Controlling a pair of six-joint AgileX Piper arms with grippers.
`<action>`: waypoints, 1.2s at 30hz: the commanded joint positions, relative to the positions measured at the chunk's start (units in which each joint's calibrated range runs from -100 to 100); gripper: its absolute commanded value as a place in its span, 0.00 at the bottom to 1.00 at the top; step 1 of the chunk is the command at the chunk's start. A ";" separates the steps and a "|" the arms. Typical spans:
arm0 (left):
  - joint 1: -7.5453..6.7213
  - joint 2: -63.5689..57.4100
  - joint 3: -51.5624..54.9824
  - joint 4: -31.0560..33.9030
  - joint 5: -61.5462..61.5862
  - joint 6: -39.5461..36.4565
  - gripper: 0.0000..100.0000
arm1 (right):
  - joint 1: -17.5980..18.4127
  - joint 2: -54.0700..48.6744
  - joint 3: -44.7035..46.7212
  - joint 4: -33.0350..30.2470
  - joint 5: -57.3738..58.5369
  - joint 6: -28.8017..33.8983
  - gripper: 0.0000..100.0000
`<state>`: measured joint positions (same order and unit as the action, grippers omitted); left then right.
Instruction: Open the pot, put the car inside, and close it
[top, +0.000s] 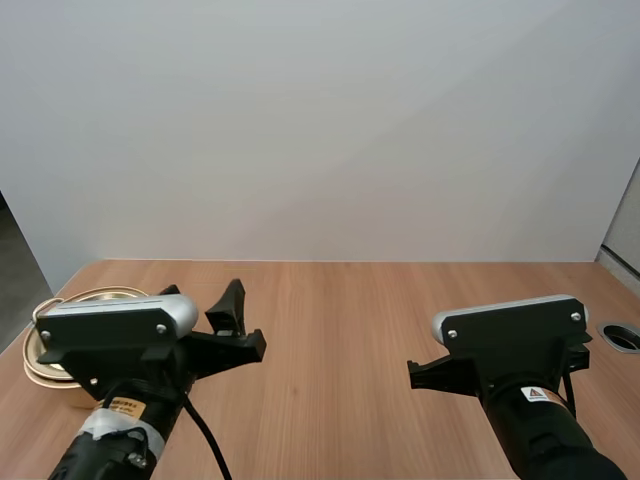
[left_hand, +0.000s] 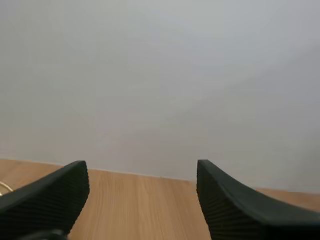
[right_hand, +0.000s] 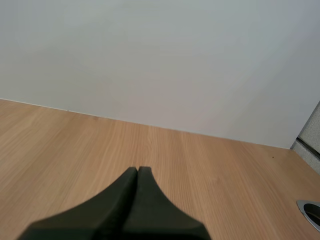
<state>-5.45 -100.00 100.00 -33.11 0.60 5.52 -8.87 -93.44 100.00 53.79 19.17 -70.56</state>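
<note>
Currently left gripper (top: 245, 325) hovers with fingers spread wide, holding nothing, beside the pot (top: 35, 362); right gripper (right_hand: 137, 172) is pressed together, holding nothing, above the wooden table (top: 330, 320).

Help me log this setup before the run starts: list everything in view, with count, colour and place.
table: one, light wood, spanning the scene under both arms.
pot: one, gold-coloured, at the table's left edge, largely hidden behind the left arm; I cannot tell how its lid sits.
grommet: one, round metal ring, set into the table near its right edge.
wall: one, plain white, behind the table's far edge.
left gripper: one, black, over the left part of the table beside the pot, fingers apart, holding nothing.
right gripper: one, black, over the right part of the table, fingers together as one wedge, holding nothing.
</note>
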 joint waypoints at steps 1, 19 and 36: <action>0.02 0.00 0.00 34.34 33.43 -28.69 1.00 | 0.06 -0.02 0.00 -0.10 -0.01 0.07 0.00; 0.09 0.00 0.00 34.66 33.39 -28.56 1.00 | 0.06 -0.02 0.00 -0.10 -0.01 0.07 0.00; 0.09 0.00 0.00 34.68 32.60 -28.23 0.00 | 0.06 -0.02 0.00 -0.10 -0.01 0.07 0.00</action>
<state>-5.41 -100.00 100.00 1.56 33.20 -22.74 -8.87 -93.44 100.00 53.79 19.17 -70.56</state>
